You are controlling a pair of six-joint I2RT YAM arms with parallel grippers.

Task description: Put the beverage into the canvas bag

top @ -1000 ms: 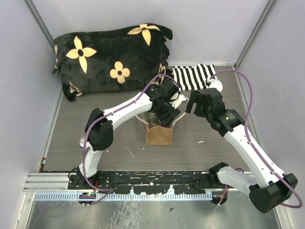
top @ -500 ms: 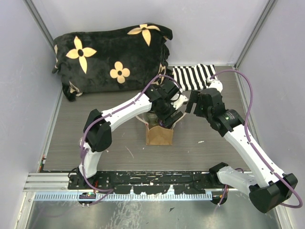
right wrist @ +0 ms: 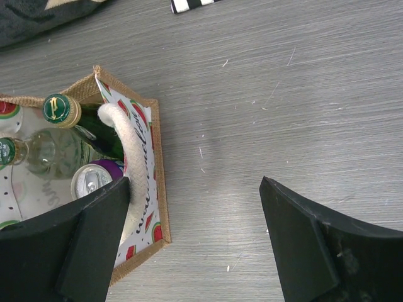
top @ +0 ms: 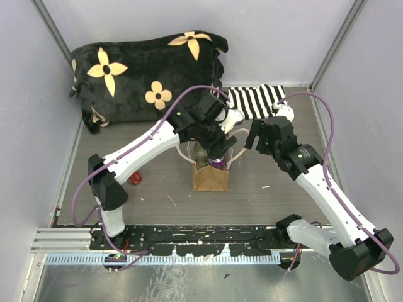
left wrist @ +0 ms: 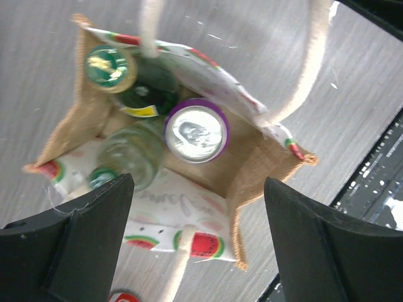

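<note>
Black plush item (top: 148, 75) is noted at far left rear. A small red object (top: 134, 178) is seen on the table (top: 94, 157) beside the left arm; identity cannot be resolved.

Left gripper (top: 217, 150) is held directly over the canvas bag (top: 210, 179). In the left wrist view its jaws are spread wide and nothing is clamped between them.

Beverage can (left wrist: 196, 132) is located inside the bag. It stands upright, long axis vertical, silver top and purple rim facing up. It lies straight below the spread jaws and roughly centred between them. It is packed against a green bottle (left wrist: 135, 85) and a clear bottle (left wrist: 129, 154).

Rope handles (left wrist: 313, 60) are seen looping up from the bag mouth, close to the fingers.

Placement is judged done, since the can is seated below the rim. Only a vertical retreat is judged to be needed, with a handle snag as the one risk.

Right gripper (right wrist: 194, 189) is parked just right of the bag over the table. Its jaws are also apart and nothing is held. It is the farther of the two and is not judged needed.

Striped cloth (top: 255, 100) is seen at rear right.
</note>
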